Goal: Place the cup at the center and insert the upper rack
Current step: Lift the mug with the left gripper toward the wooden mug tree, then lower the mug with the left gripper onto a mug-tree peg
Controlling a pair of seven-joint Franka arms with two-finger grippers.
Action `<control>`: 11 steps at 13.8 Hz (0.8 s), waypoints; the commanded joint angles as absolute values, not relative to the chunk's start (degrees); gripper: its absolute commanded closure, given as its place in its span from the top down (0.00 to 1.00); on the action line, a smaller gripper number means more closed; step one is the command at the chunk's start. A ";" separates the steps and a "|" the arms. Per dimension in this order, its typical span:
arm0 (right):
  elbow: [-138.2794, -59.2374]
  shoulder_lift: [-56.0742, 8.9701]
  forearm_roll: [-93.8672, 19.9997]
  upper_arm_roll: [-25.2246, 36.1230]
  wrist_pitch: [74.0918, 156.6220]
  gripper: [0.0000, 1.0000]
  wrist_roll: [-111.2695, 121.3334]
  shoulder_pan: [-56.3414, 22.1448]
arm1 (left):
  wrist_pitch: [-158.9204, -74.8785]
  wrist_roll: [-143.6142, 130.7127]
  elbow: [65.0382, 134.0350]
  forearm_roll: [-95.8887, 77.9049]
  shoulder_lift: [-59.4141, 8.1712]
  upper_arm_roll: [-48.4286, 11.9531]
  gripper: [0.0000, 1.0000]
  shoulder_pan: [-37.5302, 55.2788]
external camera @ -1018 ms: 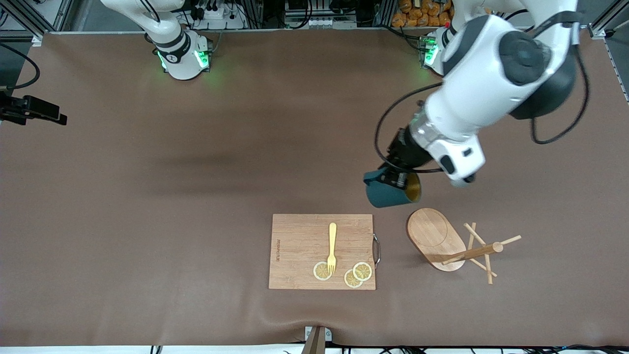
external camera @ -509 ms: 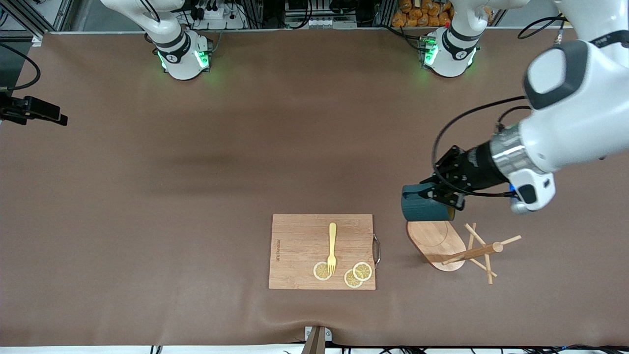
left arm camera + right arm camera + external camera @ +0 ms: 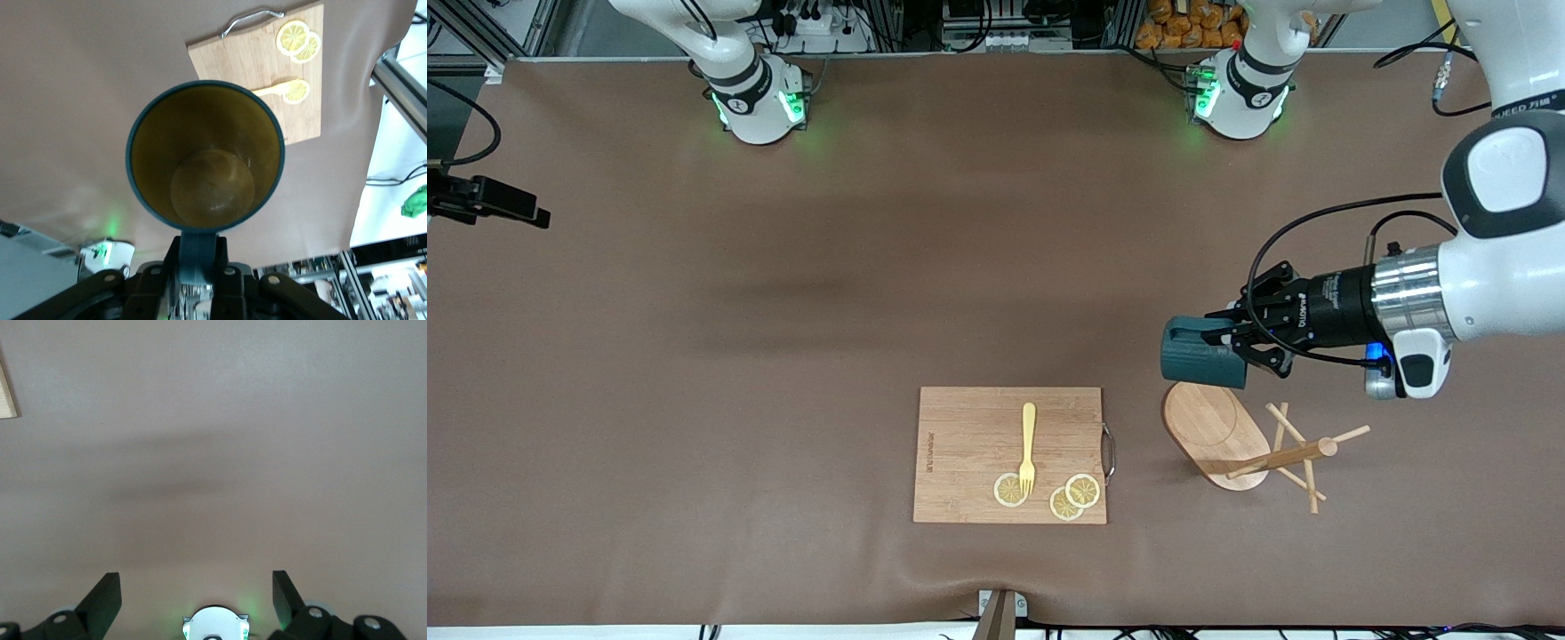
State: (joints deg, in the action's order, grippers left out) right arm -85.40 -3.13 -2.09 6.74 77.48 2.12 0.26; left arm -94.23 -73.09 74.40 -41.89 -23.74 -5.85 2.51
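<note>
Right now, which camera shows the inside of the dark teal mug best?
The left wrist view: it looks straight into the dark teal mug, showing its yellowish-tan inside, held by its handle in the left gripper. The front view shows only its outside; the right wrist view misses it.

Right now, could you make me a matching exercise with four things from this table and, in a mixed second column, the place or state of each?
Things:
1. cup
2. upper rack
3. fork
4. right gripper

Places or states:
A. stands upright on the table, toward the left arm's end
B. open, over bare table
C. held by its handle in the shut left gripper
D. lies on the cutting board, tines on a lemon slice

Pairs: 1-C, 2-A, 3-D, 4-B
</note>
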 commanded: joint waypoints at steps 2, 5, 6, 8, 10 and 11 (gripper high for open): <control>-85.78 -2.29 0.25 5.54 79.36 1.00 2.98 0.79 | -89.31 -65.41 74.18 -47.89 -26.01 -6.42 0.00 -2.36; -85.78 -2.29 1.41 5.10 80.77 1.00 5.98 0.97 | -87.72 -62.24 74.01 -52.98 -28.29 -6.42 0.00 -5.35; -85.78 -2.29 1.41 5.10 81.03 1.00 5.89 0.88 | -87.02 -60.57 73.92 -53.87 -29.08 -6.42 0.00 -6.14; -85.87 -2.29 1.41 5.10 81.39 1.00 5.89 0.79 | -86.40 -58.11 73.92 -55.27 -30.75 -6.42 0.00 -7.38; -85.87 -2.29 1.23 5.10 80.77 1.00 5.45 0.97 | -86.40 -56.87 73.92 -57.47 -32.34 -6.42 0.00 -7.82; -85.96 -2.29 0.88 5.10 80.51 1.00 5.01 1.05 | -86.40 -56.43 73.92 -58.26 -32.78 -6.42 0.00 -7.82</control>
